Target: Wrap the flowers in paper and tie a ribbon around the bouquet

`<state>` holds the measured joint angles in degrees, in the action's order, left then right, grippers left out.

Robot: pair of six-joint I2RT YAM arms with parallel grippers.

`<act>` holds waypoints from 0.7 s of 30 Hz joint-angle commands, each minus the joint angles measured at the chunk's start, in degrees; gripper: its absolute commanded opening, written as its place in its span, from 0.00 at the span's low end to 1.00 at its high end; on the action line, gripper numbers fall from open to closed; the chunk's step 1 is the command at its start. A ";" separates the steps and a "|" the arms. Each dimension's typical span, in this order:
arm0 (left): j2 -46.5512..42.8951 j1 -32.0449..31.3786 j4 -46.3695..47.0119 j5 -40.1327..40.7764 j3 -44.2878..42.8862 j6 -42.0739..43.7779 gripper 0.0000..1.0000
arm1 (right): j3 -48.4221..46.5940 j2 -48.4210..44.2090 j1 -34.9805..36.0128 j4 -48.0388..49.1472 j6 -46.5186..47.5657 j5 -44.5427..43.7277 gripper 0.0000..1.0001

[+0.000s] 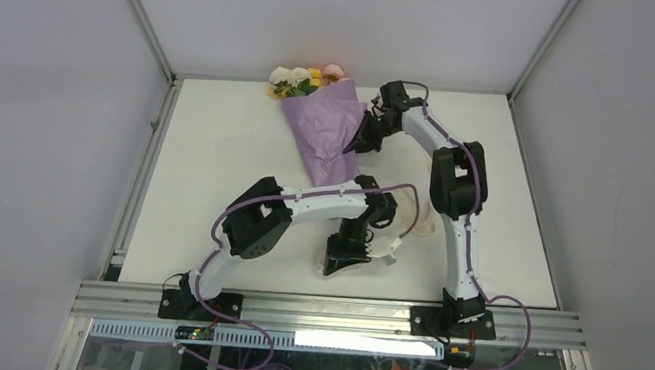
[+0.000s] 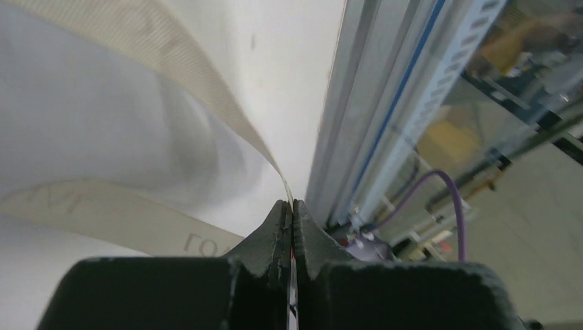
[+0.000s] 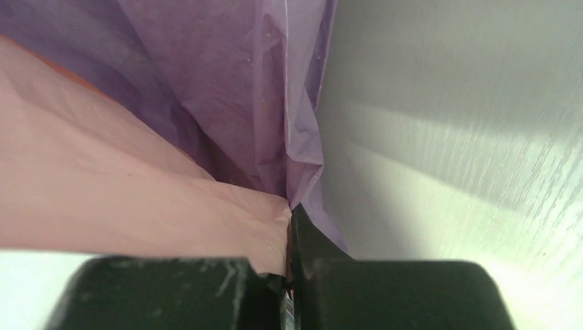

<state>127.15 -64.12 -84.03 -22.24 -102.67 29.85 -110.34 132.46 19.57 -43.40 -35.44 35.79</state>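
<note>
White table (image 1: pixel 204 159), grey walls round it. At the middle of its far edge lies the bouquet (image 1: pixel 328 133): the paper (image 3: pixel 227 89) is already rolled into a cone, with the flowers (image 1: pixel 301 77) showing at its far end, so the wrapping looks done. The ribbon (image 2: pixel 172 55) is held toward the near edge, apart from the bouquet; tying is not yet done. The right gripper (image 3: pixel 290 220) is pressed together on the paper's edge at the cone's right side. The left gripper (image 2: pixel 289 206) pinches the ribbon.
</note>
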 commanded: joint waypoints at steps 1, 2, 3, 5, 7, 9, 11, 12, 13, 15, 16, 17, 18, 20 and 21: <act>-10.62 9.02 -4.57 -2.80 8.63 0.08 0.00 | -2.56 -6.59 -1.02 -0.62 -3.09 -0.49 0.00; -13.31 10.82 -4.35 -1.69 11.34 1.46 0.00 | -2.51 -6.89 -1.31 -0.92 -2.86 -0.84 0.00; -16.82 12.31 -4.24 0.24 13.74 2.88 0.00 | -2.46 -7.07 -1.70 -1.18 -2.72 -0.93 0.00; -21.56 14.45 -4.35 4.32 19.50 6.25 0.00 | -2.28 -7.32 -2.11 -1.66 -2.40 -1.05 0.00; -25.03 16.64 -4.15 7.42 24.35 9.73 0.00 | -2.24 -7.46 -2.16 -2.41 -1.79 -1.38 0.00; -26.30 20.56 -2.99 10.70 27.89 11.07 0.00 | -2.12 -7.92 -2.17 -2.99 -1.65 -1.41 0.00; -26.12 26.58 -1.43 13.88 29.21 11.16 0.00 | -1.79 -8.61 -2.17 -3.13 -1.56 -1.52 0.00; -25.82 30.15 -0.29 15.25 29.14 10.78 0.00 | -1.60 -9.01 -2.17 -3.44 -1.49 -1.66 0.00; -25.41 33.45 0.52 16.03 28.50 10.34 0.00 | -1.48 -9.44 -2.17 -3.69 -1.33 -1.74 0.00; -24.62 40.55 2.01 15.92 25.41 8.65 0.00 | -1.07 -10.07 -2.17 -4.27 -1.13 -1.71 0.00; -24.20 43.88 2.24 14.47 23.05 7.29 0.00 | -0.61 -10.42 -2.09 -4.31 -1.07 -1.65 0.00; -23.88 47.39 2.12 11.93 19.79 5.36 0.00 | -0.07 -10.81 -2.07 -4.41 -1.04 -1.64 0.00; -23.84 51.68 1.45 8.47 16.10 3.00 0.00 | 0.54 -11.36 -2.08 -4.33 -0.99 -1.61 0.00; -24.35 56.74 0.24 -1.20 9.14 -0.62 0.00 | 1.81 -12.15 -2.00 -4.20 -1.01 -1.40 0.00; -24.71 57.82 0.28 -3.64 6.62 -2.12 0.00 | 2.34 -12.45 -1.93 -4.16 -1.03 -1.05 0.00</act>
<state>105.69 -13.72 -83.96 -12.45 -83.94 34.94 -109.06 126.41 17.39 -47.35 -36.45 33.34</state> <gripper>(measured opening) 0.008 0.007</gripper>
